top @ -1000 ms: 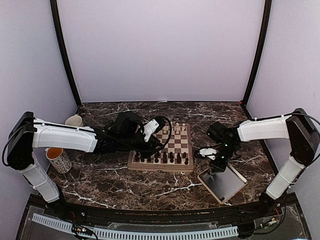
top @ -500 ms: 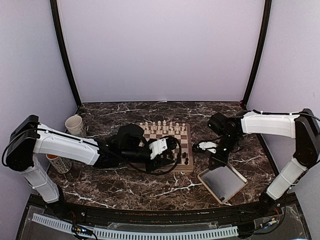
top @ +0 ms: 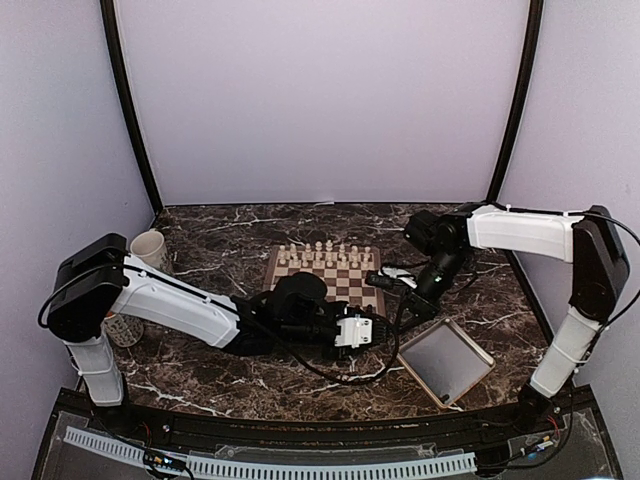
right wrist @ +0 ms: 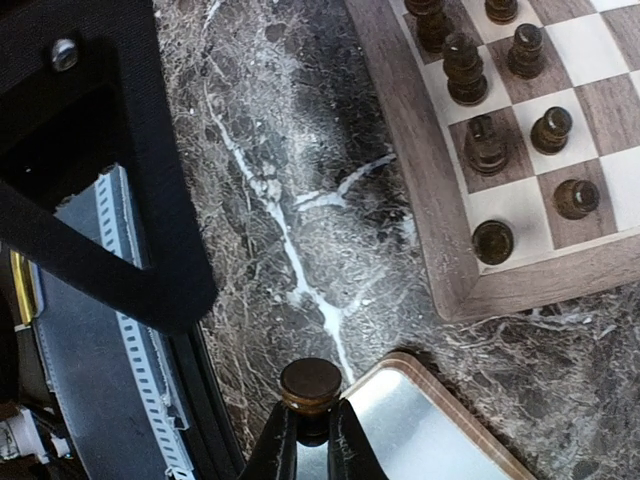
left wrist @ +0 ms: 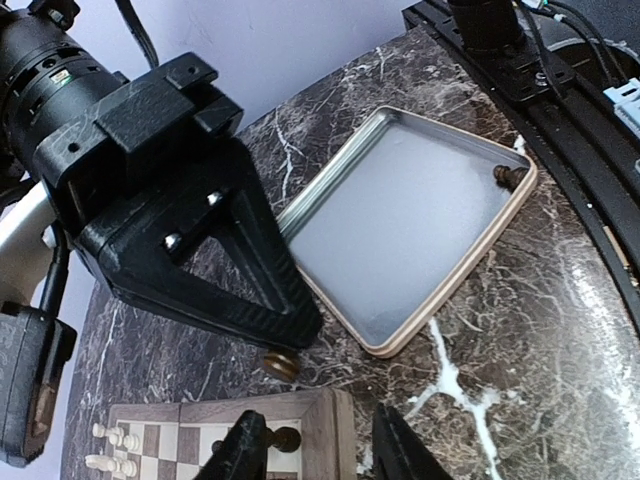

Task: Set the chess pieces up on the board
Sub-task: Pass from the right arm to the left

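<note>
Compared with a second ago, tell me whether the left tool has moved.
Yes: the left tool left the board's middle, coming nearer and rightward, toward the tray.

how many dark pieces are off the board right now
2: a held piece in the right gripper beside the tray, a loose piece in the tray's corner. Others may be hidden.

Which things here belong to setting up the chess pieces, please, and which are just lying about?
Job: board, dark pieces on it, held dark piece in the right gripper, stray dark piece in the tray.
Lying about: plain mug, patterned mug, pale chessmen already placed.
</note>
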